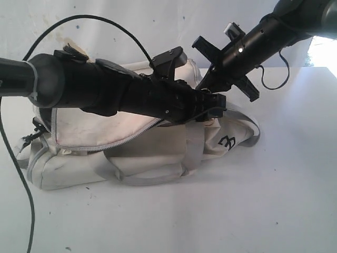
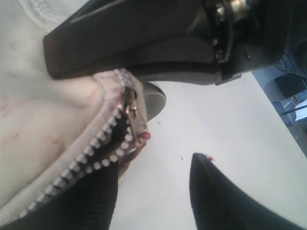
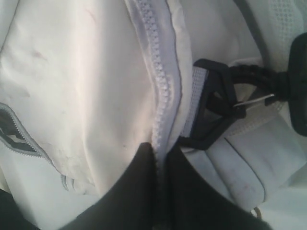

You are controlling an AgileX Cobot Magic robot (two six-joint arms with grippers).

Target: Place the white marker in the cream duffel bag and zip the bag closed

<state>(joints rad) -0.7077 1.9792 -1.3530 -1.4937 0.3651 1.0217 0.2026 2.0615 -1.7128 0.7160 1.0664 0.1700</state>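
We cannot find the marker in any view. It may already lie inside the bag (image 1: 79,168), but the arms cover much of the opening, so we cannot say. The bag lies on its side across the table (image 1: 263,200), its mouth gaping along the left stretch and its zip shut toward the right end.

We judge the step in hand to be the zipping. The right gripper (image 3: 159,148) is pinched on the closed zip seam of the bag, which anchors the fabric. The left gripper (image 2: 153,163) has crossed to mid-bag and hangs with its jaws apart, one finger against the zip teeth (image 2: 81,163) just beside the slider (image 2: 129,101), clamping nothing.

To do it well, we should close squarely on the slider's pull, not on the tape. Then we draw it left along the line of the teeth while the right hold keeps the seam taut. Slack cloth would bunch ahead of the slider.

The two grippers crowd each other closely. The black clip (image 3: 211,110) and grey strap (image 1: 194,147) lie near the seam and could snag. A cable (image 1: 23,211) hangs at the near left.
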